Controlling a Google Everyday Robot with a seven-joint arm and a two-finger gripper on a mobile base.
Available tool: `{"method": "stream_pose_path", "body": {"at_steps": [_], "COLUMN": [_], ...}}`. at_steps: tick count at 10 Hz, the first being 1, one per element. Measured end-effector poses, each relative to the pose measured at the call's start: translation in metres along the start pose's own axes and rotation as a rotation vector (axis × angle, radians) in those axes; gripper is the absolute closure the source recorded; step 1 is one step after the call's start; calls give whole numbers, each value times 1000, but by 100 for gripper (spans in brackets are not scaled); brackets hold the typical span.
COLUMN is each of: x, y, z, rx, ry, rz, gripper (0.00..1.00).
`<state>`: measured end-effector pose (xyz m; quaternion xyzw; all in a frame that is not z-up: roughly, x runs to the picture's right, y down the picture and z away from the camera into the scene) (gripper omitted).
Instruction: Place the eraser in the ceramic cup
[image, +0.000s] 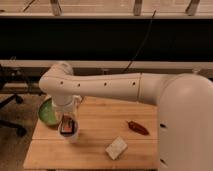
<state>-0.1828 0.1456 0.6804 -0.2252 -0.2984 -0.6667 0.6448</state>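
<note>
The white ceramic cup (70, 135) stands on the wooden table (100, 120) near its left side. My gripper (67, 122) hangs straight down over the cup's mouth, at the end of the white arm that reaches in from the right. The dark eraser (67, 126) with its reddish-orange edge is upright at the fingertips, its lower end at or inside the cup's rim. The fingers are opening.
A green bowl (46, 112) sits just behind and left of the cup, partly hidden by the arm. A pale tan sponge-like block (116, 148) lies at the table's front middle. A red pepper-shaped object (137, 128) lies to the right. A chair base stands off the table's left.
</note>
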Motion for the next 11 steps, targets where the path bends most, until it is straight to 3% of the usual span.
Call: {"method": "stream_pose_path", "body": {"at_steps": [3,5,9,10,11], "x": [-6,-8,-4,-3,-2], "y": [-9,-11,0,3,2], "z": [8,12,9,8,12], "rx": [13,17,15,16,14], "ry": [-19,-20,21,24,13], "rz": [-36,-46,-6,0,-14], "gripper": [32,20,21,24,34]}}
